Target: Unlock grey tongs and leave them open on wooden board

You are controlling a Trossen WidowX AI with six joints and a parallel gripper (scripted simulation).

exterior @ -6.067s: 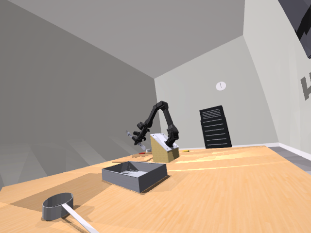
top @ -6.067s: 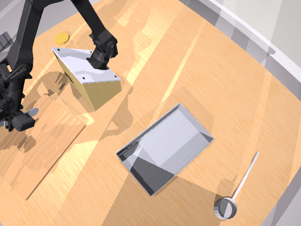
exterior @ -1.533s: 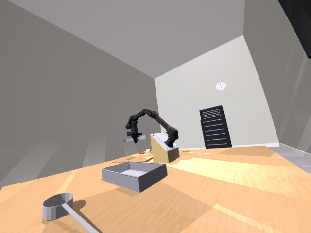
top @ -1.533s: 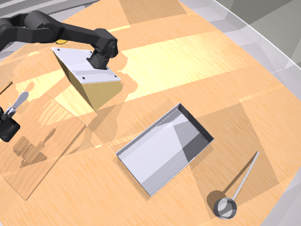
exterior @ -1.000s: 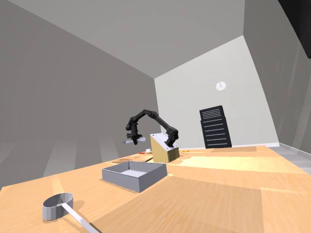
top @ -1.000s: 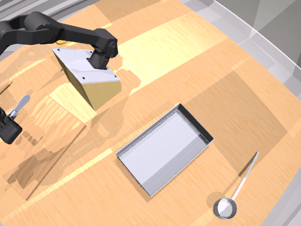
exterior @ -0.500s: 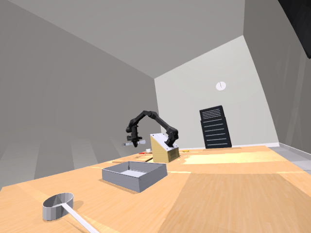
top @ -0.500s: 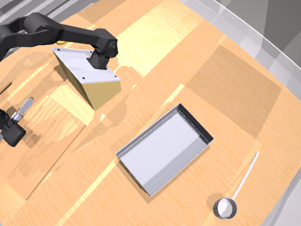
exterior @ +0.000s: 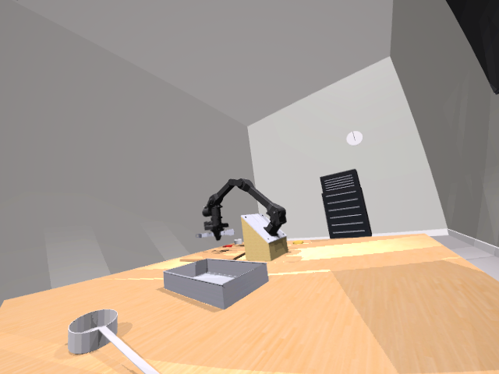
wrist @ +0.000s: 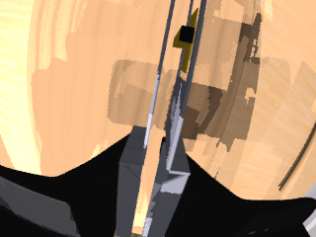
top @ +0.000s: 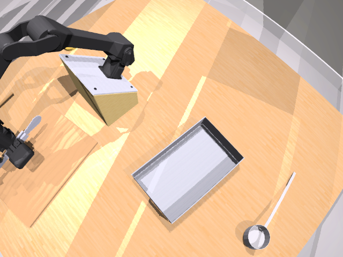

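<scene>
The grey tongs [top: 33,124] [exterior: 228,232] [wrist: 174,125] are held in the air above the wooden board [top: 63,168], roughly level. My gripper [exterior: 217,236] [wrist: 149,141] points down and is shut on the tongs, with their two arms close together between the fingers. In the wrist view a yellow piece with a black block [wrist: 187,35] sits between the arms, near the top of the frame. The arm hides the tongs' middle in the top view. The roasting tin [top: 221,142] [exterior: 193,287] stands on the table with nothing across it.
The wedge-shaped base block [top: 116,106] [exterior: 256,241] carries the arm and stands beside the board. A round metal cup with a long handle [top: 281,197] [exterior: 129,354] lies in front of the tin. Small red [exterior: 228,245] and yellow [exterior: 298,242] things lie farther back.
</scene>
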